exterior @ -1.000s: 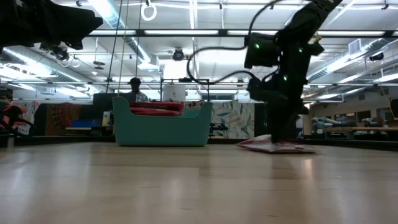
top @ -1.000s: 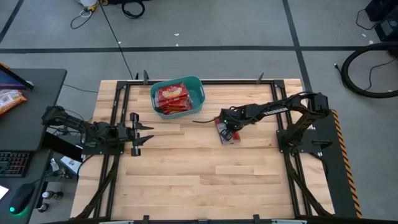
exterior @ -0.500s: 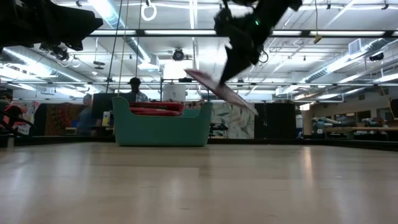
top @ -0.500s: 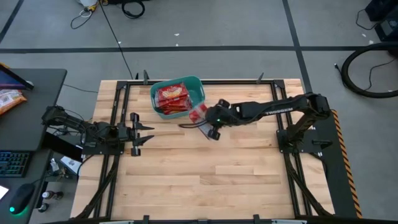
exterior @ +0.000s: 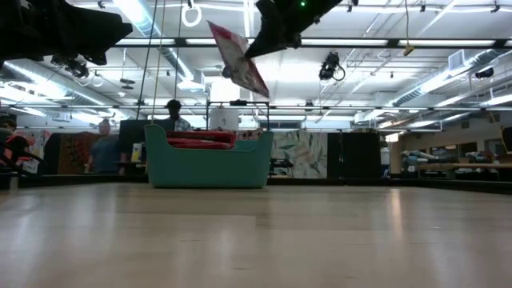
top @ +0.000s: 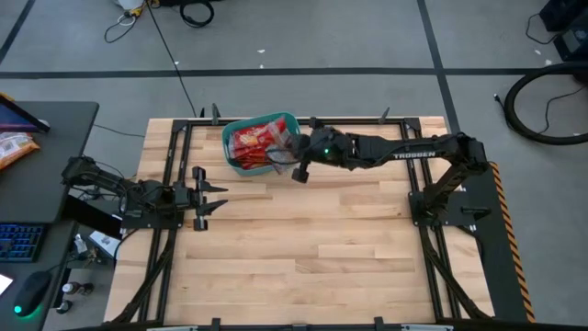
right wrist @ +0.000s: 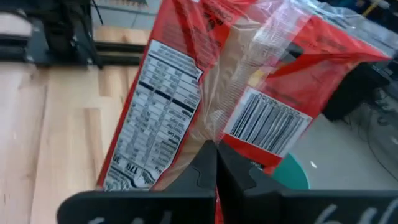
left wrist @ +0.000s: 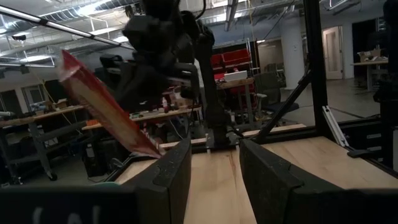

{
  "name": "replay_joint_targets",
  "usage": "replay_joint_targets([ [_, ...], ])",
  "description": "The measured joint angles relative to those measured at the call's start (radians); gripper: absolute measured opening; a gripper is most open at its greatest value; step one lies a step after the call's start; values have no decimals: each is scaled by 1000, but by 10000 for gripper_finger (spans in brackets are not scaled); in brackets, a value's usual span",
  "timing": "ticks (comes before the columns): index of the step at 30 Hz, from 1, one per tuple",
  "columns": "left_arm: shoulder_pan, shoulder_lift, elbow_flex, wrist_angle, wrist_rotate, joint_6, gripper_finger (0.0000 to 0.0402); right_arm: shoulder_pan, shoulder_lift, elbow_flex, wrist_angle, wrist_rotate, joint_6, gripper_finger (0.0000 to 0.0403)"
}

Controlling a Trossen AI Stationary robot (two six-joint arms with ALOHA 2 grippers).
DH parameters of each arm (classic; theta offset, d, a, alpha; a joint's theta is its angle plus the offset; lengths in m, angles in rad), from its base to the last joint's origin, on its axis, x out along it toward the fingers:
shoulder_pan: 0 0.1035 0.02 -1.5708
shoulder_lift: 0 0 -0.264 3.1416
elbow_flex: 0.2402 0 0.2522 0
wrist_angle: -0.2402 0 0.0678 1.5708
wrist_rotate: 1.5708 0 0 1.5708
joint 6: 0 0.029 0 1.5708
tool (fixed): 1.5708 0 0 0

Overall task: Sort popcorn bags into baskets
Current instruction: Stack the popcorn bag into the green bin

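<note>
My right gripper (top: 299,156) hangs over the right end of the teal tub (top: 292,122), shut on a red popcorn packet (top: 280,144). The low view shows that packet (exterior: 238,58) high above the tub (exterior: 208,166), steeply tilted. Its back, with label and barcode, fills the right wrist view (right wrist: 205,81). More red packets (top: 250,145) lie inside the tub, and their tops (exterior: 200,142) show over its rim. My left gripper (top: 209,193) waits open near the table's left edge, its fingers (left wrist: 177,177) pointing toward the right arm. My right gripper pinches the packet between its two fingers at an edge beside the back seam (right wrist: 210,134). The packet is lifted clear and slants down from the fingers toward the table's left, over the tub (exterior: 240,64).
Black frame rails (top: 175,156) run along the table's sides. An orange snack bag (top: 14,147) lies on the desk left of the table. Two people (exterior: 104,148) show in the room behind. Bare wood (top: 303,248) spreads across the table's middle and near half.
My right gripper has lifted the packet off the table right of the middle and carried it up and toward the far left, to above the tub's right end. The packet went from lying flat to hanging tilted, clear of the table.
</note>
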Motion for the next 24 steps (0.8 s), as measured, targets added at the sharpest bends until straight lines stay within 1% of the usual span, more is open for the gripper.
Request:
replay_joint_targets([
  [3, 0, 0, 0, 0, 0, 1, 142, -37, 0, 0, 27, -38, -21, 2],
  [6, 0, 0, 0, 0, 0, 2, 142, -71, 20, 2, 68, -53, -38, 3],
  [10, 0, 0, 0, 5, 0, 2, 142, -120, 79, 1, 132, -81, -112, 5],
  [14, 0, 0, 0, 6, 0, 2, 142, -186, 151, 1, 244, -160, -182, 6],
  [16, 0, 0, 0, 3, 0, 2, 142, -217, 186, 1, 278, -165, -202, 7],
  [19, 0, 0, 0, 1, 0, 0, 142, -262, 226, 1, 298, -165, -199, 9],
  [22, 0, 0, 0, -2, 0, -1, 142, -300, 246, 1, 290, -165, -156, 17],
  [24, 0, 0, 0, -2, 0, -1, 142, -317, 246, 1, 250, -165, -128, 28],
])
